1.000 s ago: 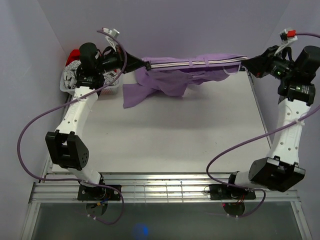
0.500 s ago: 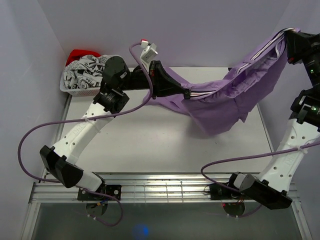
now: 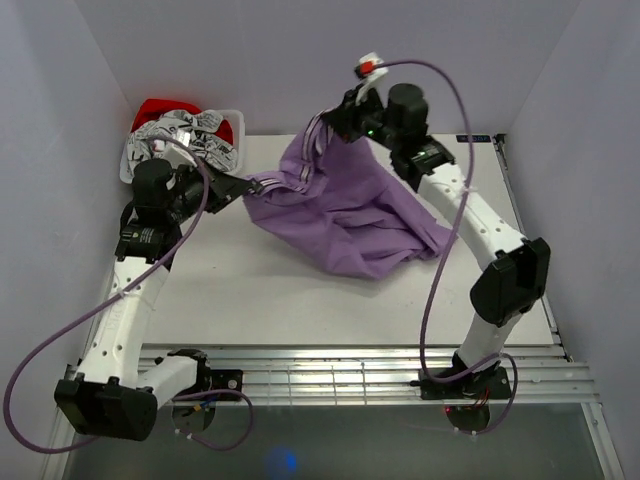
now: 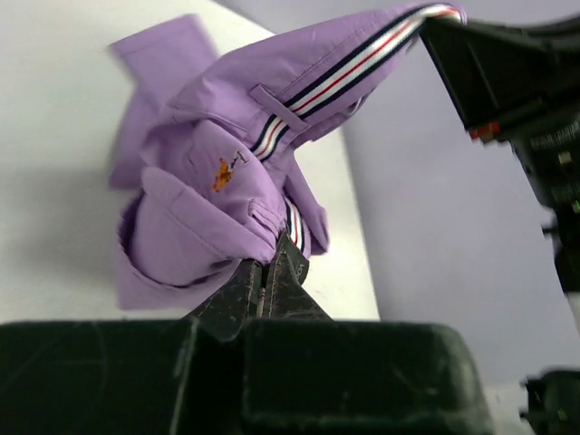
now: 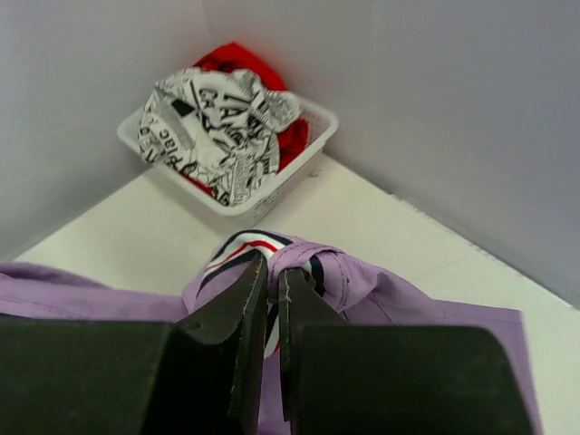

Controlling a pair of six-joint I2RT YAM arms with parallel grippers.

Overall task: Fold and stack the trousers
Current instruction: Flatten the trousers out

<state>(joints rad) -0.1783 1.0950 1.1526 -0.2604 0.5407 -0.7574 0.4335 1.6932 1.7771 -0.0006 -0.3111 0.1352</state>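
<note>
Over the table [image 3: 250,300], lilac trousers [image 3: 350,215] droop bunched from a striped waistband [image 3: 290,180].

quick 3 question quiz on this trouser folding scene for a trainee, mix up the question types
1. True or false: the left fingers and the right fingers both pinch the trousers.
2. The white basket of clothes sits at the table's: A) far left corner B) far right corner C) near edge.
3. Fill in: the trousers' waistband is ____ (plain or striped).
Key: 1 true; 2 A; 3 striped.
</note>
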